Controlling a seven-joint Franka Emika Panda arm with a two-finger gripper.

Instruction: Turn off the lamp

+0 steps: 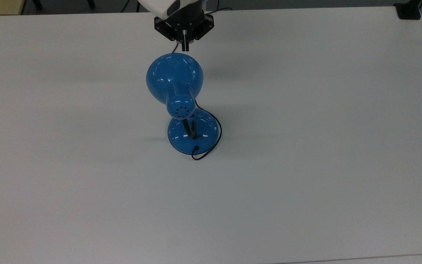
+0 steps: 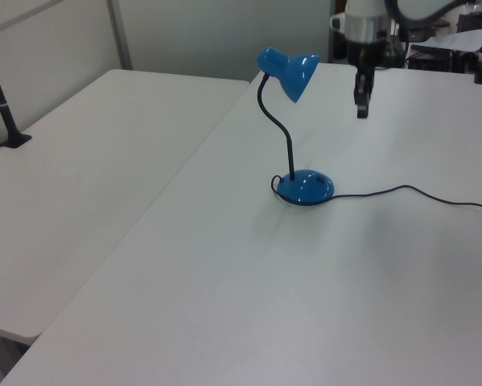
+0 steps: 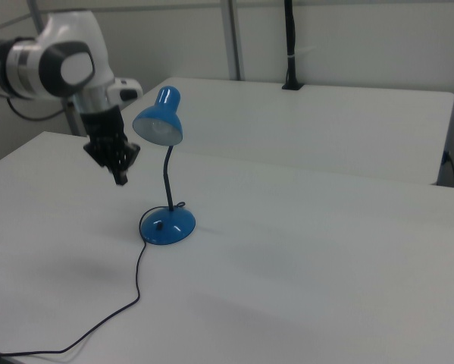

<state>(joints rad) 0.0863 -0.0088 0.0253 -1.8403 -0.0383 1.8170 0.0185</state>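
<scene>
Count: one glossy blue metal desk lamp [image 1: 181, 106]; one black two-finger gripper [image 1: 184, 47]; two white rectangular tables [image 2: 249, 305].

Glossy blue lamp [image 1: 174, 79], white table [image 1: 306, 146]

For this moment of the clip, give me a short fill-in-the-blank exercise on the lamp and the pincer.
1. The lamp's shade and base are coloured ____.
2. The pincer hangs in the air with its fingers pressed ____.
3. The lamp's cord lies on the ____ table.
4. In the left view, the pincer is to the ____ of the shade.

Missing words: blue; together; white; right
</scene>
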